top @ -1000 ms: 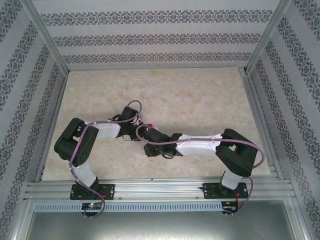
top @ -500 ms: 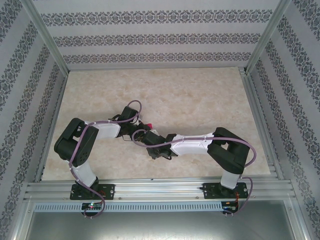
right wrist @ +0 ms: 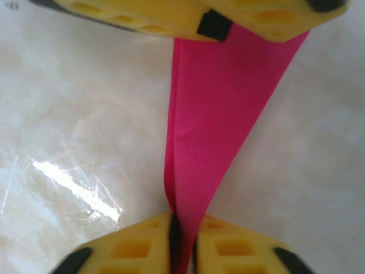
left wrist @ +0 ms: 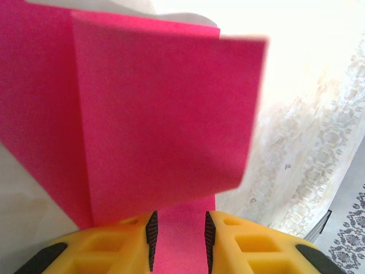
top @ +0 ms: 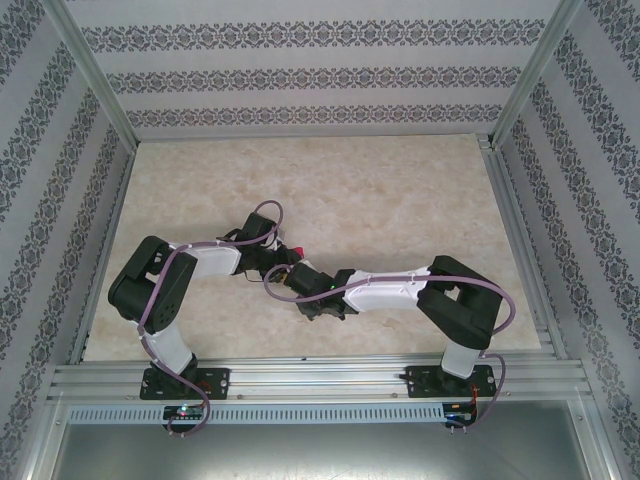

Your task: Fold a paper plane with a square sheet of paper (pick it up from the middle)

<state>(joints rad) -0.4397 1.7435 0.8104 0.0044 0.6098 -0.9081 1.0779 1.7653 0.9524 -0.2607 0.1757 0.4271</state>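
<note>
The magenta-pink sheet of paper (left wrist: pixel 159 114) is folded, and one flap stands up in front of my left gripper (left wrist: pixel 178 240). Paper spans the gap between its ribbed pads. In the right wrist view the paper (right wrist: pixel 217 103) is a long pointed wedge stretched between both grippers. Its wide end runs under the left gripper's yellow fingers (right wrist: pixel 171 17), and its narrow end is pinched in my right gripper (right wrist: pixel 183 240), which is shut on it. From above, the two grippers meet near the table's middle, and a bit of pink paper (top: pixel 298 249) shows beside the left gripper (top: pixel 272 256).
The marble-patterned table (top: pixel 400 190) lies bare beyond the arms. Patterned walls (top: pixel 300 80) and a metal frame enclose it on three sides. A purple cable (top: pixel 268 212) loops over the left wrist.
My right arm has reached further left toward the left gripper, and its jaws have closed on the paper's narrow end. The left arm has stayed still.
</note>
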